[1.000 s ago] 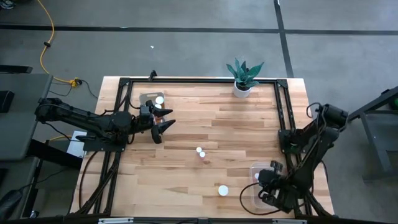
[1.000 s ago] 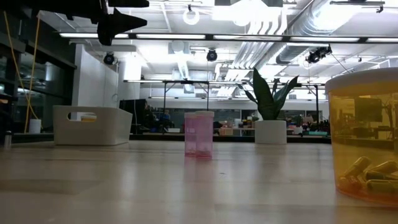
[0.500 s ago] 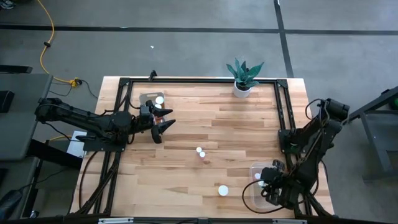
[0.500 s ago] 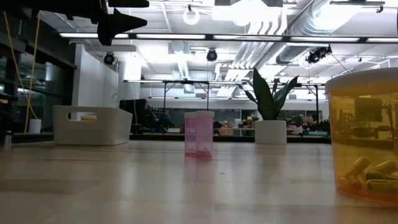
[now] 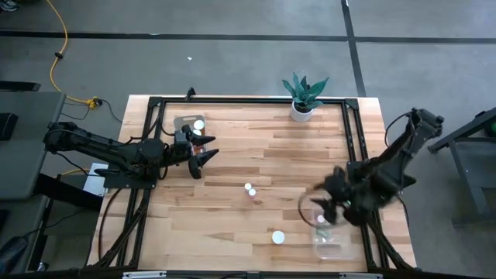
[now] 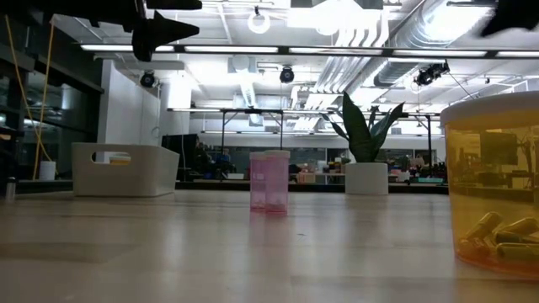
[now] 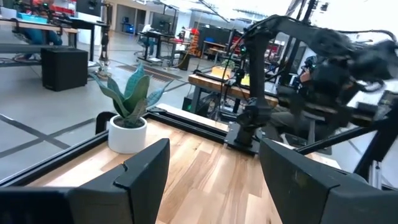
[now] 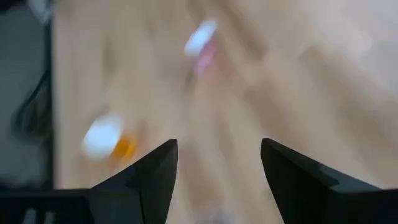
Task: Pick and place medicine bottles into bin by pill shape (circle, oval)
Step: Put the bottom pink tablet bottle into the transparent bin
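Two pink bottles with white caps stand upright near the table's middle; they also show in the low view. An orange bottle with a white cap stands near the front edge, large in the low view. My right gripper is open and empty, in the air by the far left corner of a clear bin; its wrist view looks down on the bottles, blurred. My left gripper is open and empty, in the air beside a white bin that holds capped bottles.
A potted plant in a white pot stands at the far edge. A white cap shows in the clear bin. Black frame rails run along the table's left, right and far sides. The pink bottles stand between the two bins.
My right arm has swung fast from the table's near right corner, up and toward the table's middle; its gripper now hangs over the clear bin's far left corner. The bottles and my left arm have kept still.
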{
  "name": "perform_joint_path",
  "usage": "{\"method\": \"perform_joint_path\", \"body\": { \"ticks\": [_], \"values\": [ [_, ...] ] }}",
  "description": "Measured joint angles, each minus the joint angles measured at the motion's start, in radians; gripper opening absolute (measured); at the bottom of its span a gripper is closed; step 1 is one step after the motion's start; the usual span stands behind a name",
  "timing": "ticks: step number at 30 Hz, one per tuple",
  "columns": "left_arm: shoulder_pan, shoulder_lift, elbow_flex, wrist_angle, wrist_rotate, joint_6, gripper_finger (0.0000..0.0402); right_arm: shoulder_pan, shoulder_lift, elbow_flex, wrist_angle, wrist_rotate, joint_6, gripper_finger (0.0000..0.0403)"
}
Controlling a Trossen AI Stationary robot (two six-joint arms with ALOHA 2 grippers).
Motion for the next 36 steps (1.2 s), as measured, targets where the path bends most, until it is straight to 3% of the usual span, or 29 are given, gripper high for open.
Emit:
{"method": "perform_joint_path", "body": {
  "ticks": [4,8,10,16,24,36],
  "values": [
    [0.0,0.0,0.0,0.0,0.052,-0.006,0.0238,-0.182,-0.015,-0.042,0.224,0.05,-0.291,0.0225],
    [0.0,0.0,0.0,0.0,0.103,-0.036,0.0238,-0.356,-0.015,-0.152,0.626,-0.107,-0.579,0.0225],
    [0.0,0.0,0.0,0.0,0.109,-0.037,0.0238,-0.437,-0.015,-0.234,0.833,-0.198,-0.646,0.0225],
    [0.0,0.0,0.0,0.0,0.109,-0.037,0.0238,-0.625,-0.015,-0.381,1.313,-0.325,-0.786,0.0225],
    [0.0,0.0,0.0,0.0,0.16,-0.011,0.0238,-0.754,-0.015,-0.343,1.354,-0.565,-0.877,0.0225],
    [0.0,0.0,0.0,0.0,0.173,0.001,0.0238,-0.759,-0.015,-0.336,1.351,-0.589,-0.91,0.0225]
  ]
}}
